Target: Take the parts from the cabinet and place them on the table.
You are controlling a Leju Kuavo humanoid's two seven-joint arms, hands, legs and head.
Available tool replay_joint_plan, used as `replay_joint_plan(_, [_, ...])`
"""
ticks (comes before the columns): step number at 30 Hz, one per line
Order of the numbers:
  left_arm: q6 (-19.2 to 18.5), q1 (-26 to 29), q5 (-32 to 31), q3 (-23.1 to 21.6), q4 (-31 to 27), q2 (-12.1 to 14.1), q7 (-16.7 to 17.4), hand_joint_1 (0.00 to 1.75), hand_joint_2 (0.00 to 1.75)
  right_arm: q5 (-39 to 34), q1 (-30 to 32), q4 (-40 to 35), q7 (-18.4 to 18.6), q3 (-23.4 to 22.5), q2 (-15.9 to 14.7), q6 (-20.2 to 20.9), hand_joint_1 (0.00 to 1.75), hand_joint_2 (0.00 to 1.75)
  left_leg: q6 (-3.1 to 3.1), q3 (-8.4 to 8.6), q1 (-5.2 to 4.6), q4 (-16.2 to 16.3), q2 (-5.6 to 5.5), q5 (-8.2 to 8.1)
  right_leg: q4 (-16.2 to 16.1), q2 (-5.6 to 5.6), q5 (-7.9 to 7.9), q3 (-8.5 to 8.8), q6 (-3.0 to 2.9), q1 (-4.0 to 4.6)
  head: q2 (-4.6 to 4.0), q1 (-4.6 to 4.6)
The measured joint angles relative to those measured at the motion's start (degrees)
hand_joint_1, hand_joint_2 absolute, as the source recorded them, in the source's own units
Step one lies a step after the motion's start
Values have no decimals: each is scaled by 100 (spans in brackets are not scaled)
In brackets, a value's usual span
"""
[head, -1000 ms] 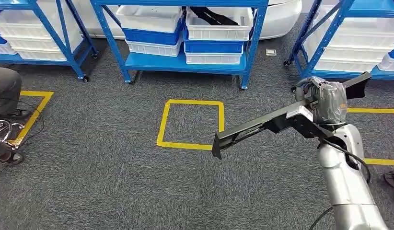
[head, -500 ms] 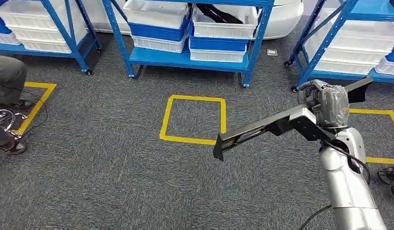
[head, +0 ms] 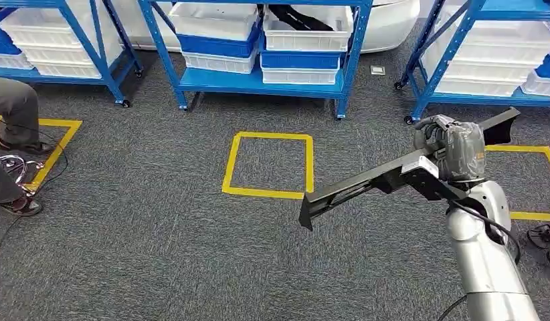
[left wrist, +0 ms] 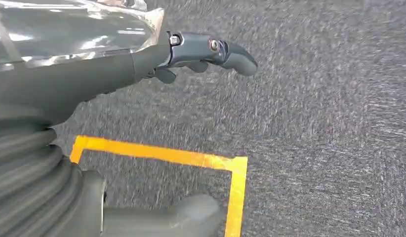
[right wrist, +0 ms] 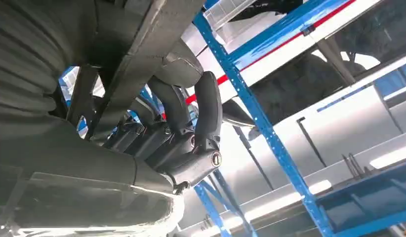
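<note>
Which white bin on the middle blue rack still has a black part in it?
The top right white bin on the middle blue rack: a long black part lies inside it. The white bin beside it looks empty.

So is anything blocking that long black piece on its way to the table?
No table shows in these views, so that can't be judged. The right hand holds the long black part over open carpet, with nothing touching it.

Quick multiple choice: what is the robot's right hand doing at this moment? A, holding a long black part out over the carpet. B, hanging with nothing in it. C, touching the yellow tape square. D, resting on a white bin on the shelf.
A: the right hand grips the long black part, which sticks out above the grey carpet, off the shelving and the floor.
</note>
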Motion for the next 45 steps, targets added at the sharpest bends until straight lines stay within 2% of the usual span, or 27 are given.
replay_joint_plan(2, [-52, -24, 6, 0, 0, 11, -13, 0, 175, 39, -5, -44, 0, 2, 7, 0, 175, 175, 55, 510, -12, -896, 226, 316, 0, -38, 11, 14, 23, 22, 0, -4])
replay_joint_plan(6, [134, -67, -88, 0, -2, 22, -159, 0, 175, 61, 13, -146, 0, 4, 26, 0, 175, 175, 158, 475, -93, -1067, 115, 305, -31, -188, 68, -36, 124, 77, 0, 4])
replay_joint_plan(7, [108, -67, -66, 6, -4, 20, -249, 0, 175, 63, 44, -186, 0, 4, 33, 0, 175, 175, 242, 503, -58, -1165, 74, 378, -7, -224, 33, -53, 170, 120, 0, 6])
replay_joint_plan(8, [59, -67, -66, 11, -4, 2, -325, 0, 175, 70, 78, -210, -4, 2, 39, 0, 175, 175, 275, 504, -66, -1193, 46, 410, 100, -141, -51, -125, 173, 70, 0, 13])
replay_joint_plan(11, [-348, -87, 45, 59, -7, 2, -446, 0, 175, 129, 214, -234, -17, 2, 59, -17, 175, 175, 356, 447, -72, -1194, -92, 462, 1276, -4, -620, -617, 59, 70, 0, 6])
replay_joint_plan(13, [-671, -85, 124, 111, -7, -4, -450, 0, 175, 159, 410, -273, -17, 0, 77, -39, 175, 175, 360, 418, -75, -1189, -214, 485, 1737, 32, -718, -809, 103, 77, 0, 9])
replay_joint_plan(14, [-695, -89, 151, 144, -7, -18, -448, 0, 175, 179, 476, -293, -17, 0, 94, -46, 175, 175, 352, 410, -75, -1183, -276, 493, 1528, 41, -609, -688, 152, 72, 0, 11])
replay_joint_plan(16, [-760, -113, 144, 181, -7, -46, -446, 0, 175, 269, 510, -325, -17, 0, 131, -50, 175, 175, 334, 404, -73, -1150, -381, 499, 573, 118, -233, -175, 254, 56, 0, 13])
replay_joint_plan(17, [-765, -127, 105, 184, -9, -55, -483, 0, 175, 295, 509, -339, -17, -2, 142, -52, 175, 175, 320, 377, -73, -1120, -424, 495, 139, 324, -110, 43, 273, 22, 0, 15])
replay_joint_plan(18, [-791, -159, 76, 184, -11, -57, -551, 0, 175, 326, 510, -352, -17, -2, 153, -55, 175, 175, 282, 327, -123, -1064, -466, 486, 22, 423, -152, 100, 235, 37, 0, 11])
replay_joint_plan(21, [-861, -172, 61, 188, -39, -74, -967, 0, 175, 396, 513, -398, -17, 2, 196, -55, 175, 175, 171, 263, -83, -1093, -599, 556, 49, 284, -108, 55, 156, 87, 0, 2])
replay_joint_plan(22, [-821, -172, 59, 197, -50, -72, -1065, 0, 175, 400, 508, -409, -17, 4, 216, -52, 175, 175, 142, 246, -91, -1090, -653, 565, 19, 226, -76, 75, 107, 0, 0, 7])
replay_joint_plan(23, [-703, -161, 22, 197, -116, -99, -1086, 0, 175, 406, 486, -422, -15, 4, 236, -48, 175, 175, 121, 217, -78, -1008, -521, 490, -6, 164, -55, 84, 79, -18, 0, 7])
replay_joint_plan(25, [-587, -179, 26, 197, -258, -144, -1093, 0, 175, 404, 481, -444, -7, 7, 251, -35, 175, 175, 45, -80, -55, -357, -174, 70, -7, 55, -50, 78, 6, -7, 0, -63])
replay_joint_plan(27, [-912, -186, 55, 203, -264, -144, -1091, 0, 175, 393, 468, -439, -7, 7, 260, 13, 175, 175, -17, -470, -15, 482, -92, -258, -6, -78, -52, 72, 5, 9, 0, -66])
replay_joint_plan(28, [-1084, -179, 65, 205, -256, -157, -1078, 0, 175, 391, 466, -435, -7, 7, 267, 22, 175, 175, -35, -552, 3, 644, -71, -264, -6, -139, -52, 70, 5, 11, 0, -66])
replay_joint_plan(29, [-1358, -179, 101, 205, -236, -164, -1049, 0, 175, 389, 461, -433, -7, 9, 280, 22, 175, 175, -50, -497, 23, 533, -49, -152, -5, -203, -53, 70, 6, 10, 0, -63])
replay_joint_plan(31, [-1729, -178, 109, 212, -216, -160, -1034, 0, 175, 387, 426, -433, -7, 24, 312, 22, 175, 175, -53, -41, 47, -334, 59, 287, -5, -319, -55, 73, 10, 5, 0, -61])
replay_joint_plan(32, [-1614, -186, 56, 210, -216, -160, -1012, 0, 175, 387, 392, -433, -7, 28, 321, 22, 175, 175, -32, 247, 41, -843, 254, 468, -5, -366, -57, 78, 12, 16, 0, -68])
replay_joint_plan(33, [-1406, -199, -46, 205, -216, -166, -955, 0, 175, 385, 371, -433, -7, 33, 323, 20, 175, 175, -16, 331, -14, -1068, 499, 416, 3, -407, -68, 69, 31, 69, 0, -70])
replay_joint_plan(37, [-1036, -192, -214, 177, -177, -164, -658, 0, 175, 365, 355, -433, -20, 52, 339, 20, 175, 175, 142, 268, -73, -1098, 169, 498, -29, -629, -74, 96, 172, 106, 0, -35])
replay_joint_plan(38, [-992, -181, -234, 170, -175, -173, -610, 0, 175, 358, 361, -435, -33, 55, 341, 20, 175, 175, 218, 318, -13, -1169, 127, 559, 26, -537, -129, 9, 208, 102, 0, -24])
replay_joint_plan(39, [-955, -186, -256, 166, -170, -199, -588, 0, 175, 345, 377, -435, -54, 63, 350, 15, 175, 175, 253, 313, -49, -1194, 67, 582, 200, -295, -239, -14, 186, 71, -2, -13])
replay_joint_plan(40, [-940, -193, -277, 166, -168, -195, -540, 0, 175, 328, 395, -435, -83, 61, 332, 7, 175, 175, 284, 298, -42, -1192, 9, 600, 586, -116, -442, -186, 129, 68, 0, -15])
replay_joint_plan(42, [-828, -187, -361, 153, -157, -195, -463, 0, 175, 317, 494, -424, -105, 63, 326, 4, 175, 175, 299, 278, -45, -1191, -161, 609, 1521, 22, -794, -636, 87, 66, 0, 7])
replay_joint_plan(43, [-762, -177, -400, 135, -144, -201, -424, 0, 175, 317, 544, -422, -116, 72, 326, 0, 175, 175, 304, 271, -52, -1189, -240, 615, 1766, 50, -838, -761, 113, 73, 0, 9])
replay_joint_plan(45, [-684, -154, -442, 118, -122, -216, -374, 0, 175, 319, 625, -422, -125, 94, 334, -18, 175, 175, 300, 270, -54, -1175, -406, 618, 1432, 57, -629, -608, 208, 61, 0, 11])
